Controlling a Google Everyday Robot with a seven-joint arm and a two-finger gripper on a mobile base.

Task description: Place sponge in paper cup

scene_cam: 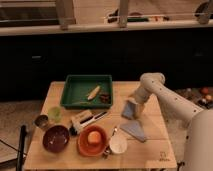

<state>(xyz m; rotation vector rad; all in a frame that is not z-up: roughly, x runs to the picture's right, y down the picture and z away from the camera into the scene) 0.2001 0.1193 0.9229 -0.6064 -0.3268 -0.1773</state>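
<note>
Left of the paper cup (118,145), the orange bowl (92,141) sits almost touching it, so you have little margin on that side. Just up and right of the paper cup lies the pale-grey cloth (133,131). Further up from the cup is the sponge (129,110), with the gripper (136,103) right at its upper edge.

You cannot tell from this view whether the gripper is clamped on the sponge or only touching it, so confirm the hold before you carry anything. The sponge looks tipped up rather than lying flat. Its long axis runs from lower left to upper right, with the upper end towards the gripper.

By my judgement, the step in hand is picking up the sponge. Once the hold is confirmed, rise clear of the cloth and bring the sponge down-left until it hangs over the cup's mouth. Turn it so a narrow end points down. It looks about as wide as the cup, so a flat drop would likely bridge the rim.
</note>
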